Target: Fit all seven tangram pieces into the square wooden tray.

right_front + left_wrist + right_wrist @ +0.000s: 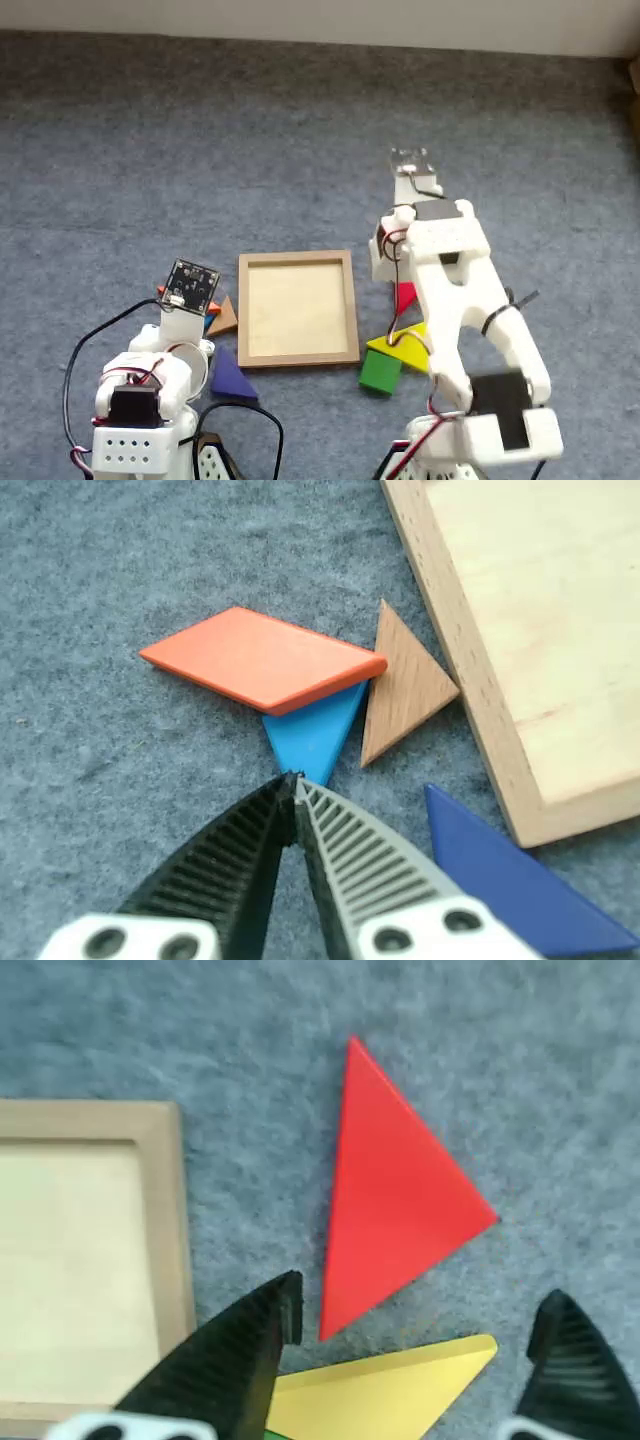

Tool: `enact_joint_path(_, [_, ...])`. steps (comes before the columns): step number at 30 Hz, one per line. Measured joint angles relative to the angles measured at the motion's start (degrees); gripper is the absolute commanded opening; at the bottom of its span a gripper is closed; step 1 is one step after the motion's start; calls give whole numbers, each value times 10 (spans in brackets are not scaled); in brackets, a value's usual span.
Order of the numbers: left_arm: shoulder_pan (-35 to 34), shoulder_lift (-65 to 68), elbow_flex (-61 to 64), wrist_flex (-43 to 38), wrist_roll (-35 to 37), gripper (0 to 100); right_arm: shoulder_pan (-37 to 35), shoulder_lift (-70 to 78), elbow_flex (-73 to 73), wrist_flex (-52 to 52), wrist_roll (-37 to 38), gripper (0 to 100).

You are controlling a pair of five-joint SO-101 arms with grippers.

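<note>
The square wooden tray (297,258) lies empty between the two arms. To its left, an orange parallelogram (265,660) overlaps a light blue triangle (315,735), and a plain wooden triangle (403,685) lies against the tray rim (478,680). A dark blue triangle (520,885) lies closer to the arm's base. My left gripper (293,780) is shut and empty, its tips at the light blue triangle's point. To the tray's right, my right gripper (422,1310) hangs open over the red triangle (395,1195), with the yellow triangle (380,1390) just in front. A green square (380,372) sits beside the yellow triangle (405,345).
Everything rests on a grey carpet (200,150) that stretches bare beyond the tray to a pale wall (300,15). The right arm's white body (460,290) covers the ground right of the tray. Black cables (240,420) loop by the arm bases.
</note>
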Motion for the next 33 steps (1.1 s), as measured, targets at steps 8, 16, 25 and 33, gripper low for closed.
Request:
enact_joint_path(8, [0,0,0,0,0,7,4,141,-62,0,49,347])
enact_joint_path(16, [0,0,0,0,0,7,4,159,-77,1,53,273])
enact_joint_path(25, [0,0,0,0,0,7,11,160,-89,2,53,275])
enact_joint_path(33, [0,0,0,0,0,7,52,161,-152,34,53,343])
